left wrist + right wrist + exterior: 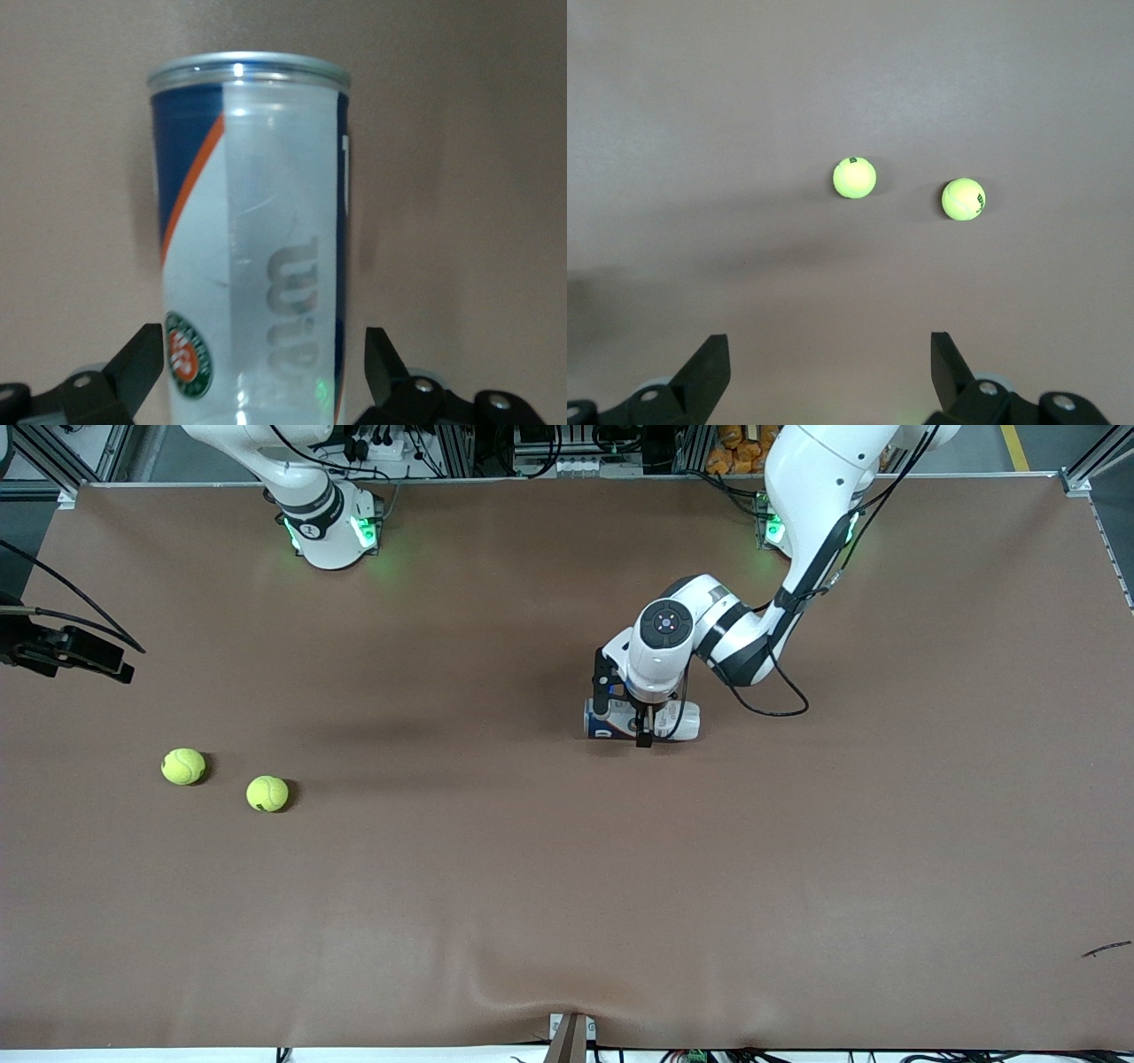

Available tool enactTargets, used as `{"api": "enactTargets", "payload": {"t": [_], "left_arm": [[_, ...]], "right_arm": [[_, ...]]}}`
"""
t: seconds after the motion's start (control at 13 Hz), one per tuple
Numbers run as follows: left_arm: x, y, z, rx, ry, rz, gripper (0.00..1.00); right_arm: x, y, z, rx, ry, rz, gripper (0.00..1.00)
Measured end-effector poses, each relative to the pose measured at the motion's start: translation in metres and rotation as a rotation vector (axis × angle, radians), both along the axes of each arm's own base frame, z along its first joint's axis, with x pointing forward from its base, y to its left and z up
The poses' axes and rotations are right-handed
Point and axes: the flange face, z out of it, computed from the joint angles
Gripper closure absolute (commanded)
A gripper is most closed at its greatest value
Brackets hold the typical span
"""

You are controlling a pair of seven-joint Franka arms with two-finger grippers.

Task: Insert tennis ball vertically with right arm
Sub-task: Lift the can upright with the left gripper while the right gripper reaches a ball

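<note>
A clear tennis ball can (673, 720) with a blue, white and orange label lies on its side near the table's middle. It fills the left wrist view (257, 221), silver rim away from the camera. My left gripper (623, 716) is down over the can, open, with one finger (142, 363) on each side of it. Two yellow tennis balls (183, 766) (267, 794) lie close together toward the right arm's end. The right wrist view shows both (855, 177) (963, 198) far below. My right gripper (830, 345) is open and empty, high above the table.
The brown mat (567, 886) covers the whole table. A dark hand with cables (71, 651) shows at the edge on the right arm's end. A small dark scrap (1106, 950) lies near the front edge at the left arm's end.
</note>
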Motion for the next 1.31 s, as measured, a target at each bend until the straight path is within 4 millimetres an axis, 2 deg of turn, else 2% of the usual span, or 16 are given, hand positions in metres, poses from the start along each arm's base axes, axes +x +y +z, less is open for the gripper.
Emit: {"api": "enactTargets", "payload": {"t": [0.08, 0.15, 0.23, 0.31, 0.38, 0.85, 1.0, 1.31], "left_arm": [[-0.002, -0.001, -0.004, -0.003, 0.002, 0.0, 0.0], [-0.003, -0.001, -0.007, -0.005, 0.002, 0.0, 0.05], [-0.003, -0.002, -0.007, -0.006, 0.002, -0.001, 0.22], [-0.004, -0.003, -0.007, -0.005, -0.001, -0.006, 0.35], [-0.005, -0.004, -0.007, 0.001, -0.009, -0.023, 0.4], [0.0, -0.005, 0.001, 0.017, -0.056, -0.064, 0.4], [0.013, 0.001, 0.014, 0.012, -0.076, -0.049, 0.4], [0.043, 0.006, 0.053, 0.02, -0.091, -0.053, 0.4]], "right_arm": [[0.0, 0.003, 0.0, 0.0, 0.004, 0.005, 0.0], [-0.001, 0.005, 0.0, 0.0, 0.011, 0.008, 0.0], [-0.002, 0.005, 0.0, 0.0, 0.013, 0.01, 0.0], [-0.002, 0.006, 0.0, 0.0, 0.015, 0.01, 0.0], [-0.003, 0.006, 0.0, 0.0, 0.015, 0.012, 0.0], [-0.002, 0.017, 0.002, -0.001, 0.008, 0.031, 0.0], [-0.002, 0.025, 0.003, -0.006, 0.003, 0.04, 0.0], [0.0, 0.025, 0.0, -0.017, 0.0, 0.016, 0.0]]}}
